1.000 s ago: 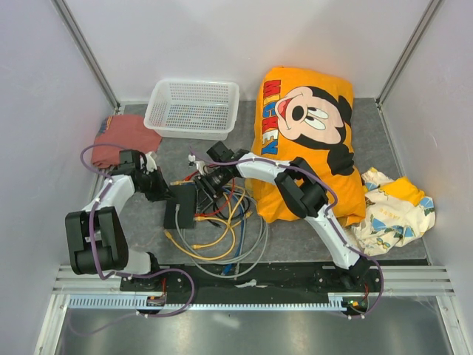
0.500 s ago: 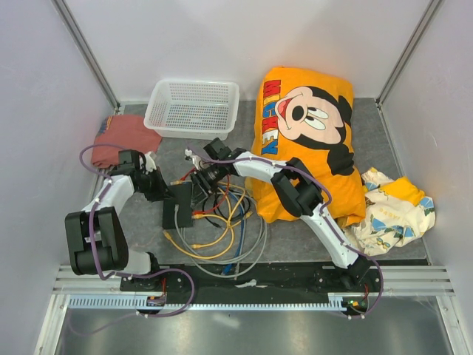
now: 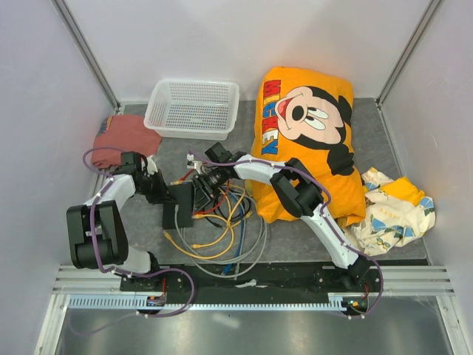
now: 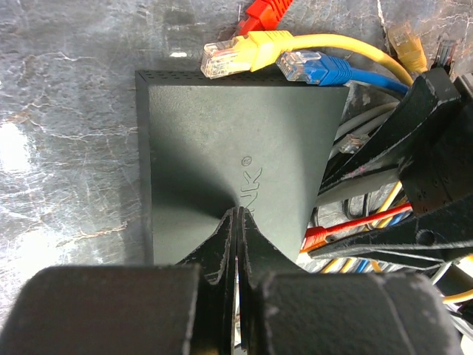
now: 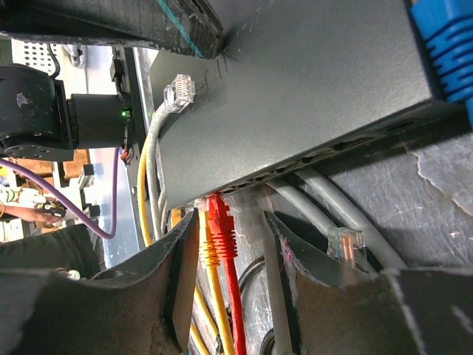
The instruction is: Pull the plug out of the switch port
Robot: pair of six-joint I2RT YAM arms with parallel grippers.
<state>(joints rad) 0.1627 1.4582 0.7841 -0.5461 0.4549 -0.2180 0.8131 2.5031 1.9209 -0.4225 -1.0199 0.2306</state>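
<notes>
The switch (image 3: 179, 211) is a flat matte-black box on the grey mat left of centre. My left gripper (image 3: 166, 194) is shut, and its tips (image 4: 236, 216) rest on the switch's top face (image 4: 222, 140). My right gripper (image 3: 201, 188) is at the switch's port side. In the right wrist view a red plug (image 5: 222, 225) and a yellow plug (image 5: 206, 248) sit in neighbouring ports under the switch's edge (image 5: 310, 96). The right gripper (image 5: 225, 255) is open with both plugs between its fingers. The left finger (image 5: 181, 277) is close against the yellow plug, and a gap separates the red plug from the other finger.
A tangle of loose cables (image 3: 222, 237) lies right of the switch, with free plugs (image 4: 229, 58) beside it. A white mesh basket (image 3: 194, 107) stands at the back, a red cloth (image 3: 122, 137) at the left, an orange Mickey pillow (image 3: 307, 133) and a patterned cloth (image 3: 392, 211) at the right.
My right gripper has shifted a little along the switch's port side and its jaws have narrowed. The left gripper has stayed shut on top of the switch.
</notes>
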